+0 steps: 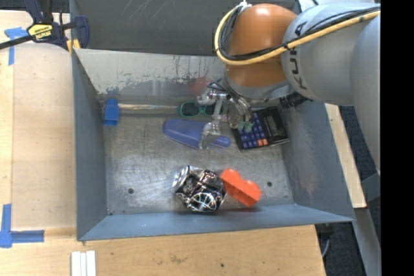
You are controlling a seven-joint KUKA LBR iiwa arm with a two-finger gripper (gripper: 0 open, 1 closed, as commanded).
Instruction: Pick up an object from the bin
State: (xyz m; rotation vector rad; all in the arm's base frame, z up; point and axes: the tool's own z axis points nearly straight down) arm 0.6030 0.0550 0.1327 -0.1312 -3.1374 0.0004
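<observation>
My gripper [226, 130] hangs under the orange wrist cover in the middle right of the bin, fingers open and pointing down. Its left finger [209, 132] is at the right end of a blue-violet oblong thing [186, 133] lying flat on the floor. The right finger [243, 121] is over the left edge of a dark calculator [265, 129] with coloured keys. I see nothing gripped between the fingers. A small green thing [189, 109] lies just behind the blue one, partly hidden by the gripper.
At the front lie an orange block [241, 188] and a crumpled black-and-white thing [199, 190], touching each other. A small blue block [111, 111] rests against the back left wall. The arm covers the bin's back right corner.
</observation>
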